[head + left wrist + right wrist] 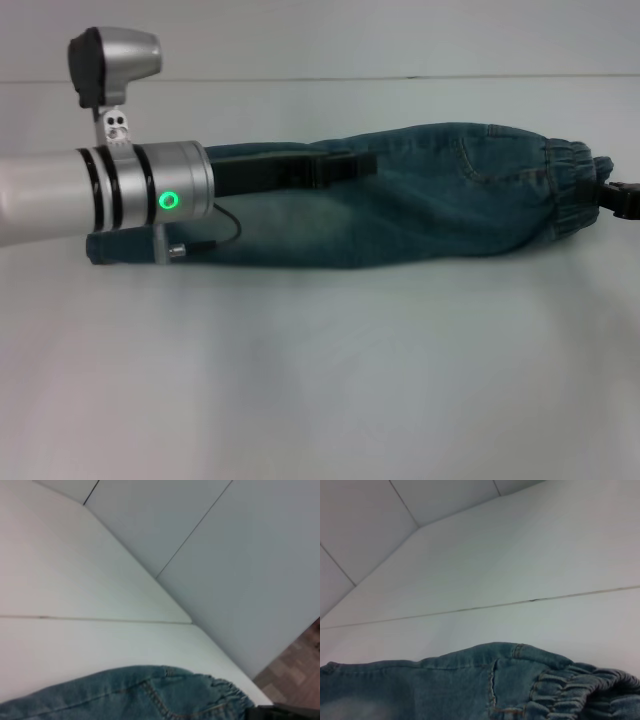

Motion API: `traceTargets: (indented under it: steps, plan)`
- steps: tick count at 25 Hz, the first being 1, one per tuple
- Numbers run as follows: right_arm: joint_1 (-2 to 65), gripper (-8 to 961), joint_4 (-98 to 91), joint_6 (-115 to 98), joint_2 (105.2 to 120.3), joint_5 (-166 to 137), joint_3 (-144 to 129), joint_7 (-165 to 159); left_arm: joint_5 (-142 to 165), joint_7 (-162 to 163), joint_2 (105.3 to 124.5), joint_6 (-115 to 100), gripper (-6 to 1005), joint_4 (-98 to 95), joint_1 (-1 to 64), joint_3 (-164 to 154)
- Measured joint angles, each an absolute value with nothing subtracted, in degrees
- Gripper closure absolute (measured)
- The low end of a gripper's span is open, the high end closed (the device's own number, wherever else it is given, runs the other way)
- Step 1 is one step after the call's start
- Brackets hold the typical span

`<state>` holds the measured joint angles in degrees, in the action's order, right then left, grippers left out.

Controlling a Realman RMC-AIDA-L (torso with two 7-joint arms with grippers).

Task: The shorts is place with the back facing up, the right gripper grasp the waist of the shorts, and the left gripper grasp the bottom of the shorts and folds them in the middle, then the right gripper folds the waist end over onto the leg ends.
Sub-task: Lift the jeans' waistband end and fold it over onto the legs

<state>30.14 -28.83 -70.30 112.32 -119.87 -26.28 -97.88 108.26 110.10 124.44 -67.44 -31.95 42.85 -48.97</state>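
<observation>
Denim shorts (470, 690), ruffled waist (580, 692), white table (520, 570)

No readable text, label, brand or number in any of the three views. Shorts (420, 200): plain denim face showing, stitching only, no print or tag legible. Left arm's wrist (150, 190): a lit green ring (a light, not a character). Table (320, 380): unmarked.
</observation>
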Motion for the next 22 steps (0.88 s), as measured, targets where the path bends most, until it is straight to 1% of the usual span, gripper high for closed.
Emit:
traceTargets:
  steps: [5, 10, 16, 22]
  plan:
    - [30.04, 907, -29.29, -71.61, 112.41, -119.87, -26.02, -97.87, 108.20, 110.62, 124.45, -63.81, 495, -30.30, 44.26, -52.80]
    - [29.30, 905, -31.63, -73.12, 113.30, -119.87, -25.57, -98.14, 107.90, 110.99, 124.63, -61.03, 746, -29.49, 45.32, -56.41]
    - [28.60, 903, -33.48, -74.96, 114.05, -119.87, -24.19, -98.17, 106.62, 113.92, 124.63, -54.21, 942, -29.33, 45.86, -62.63]
    - [27.86, 901, -35.54, -76.91, 114.33, -119.88, -23.26, -98.77, 103.05, 115.31, 124.62, -45.91, 954, -29.22, 46.67, -71.77]
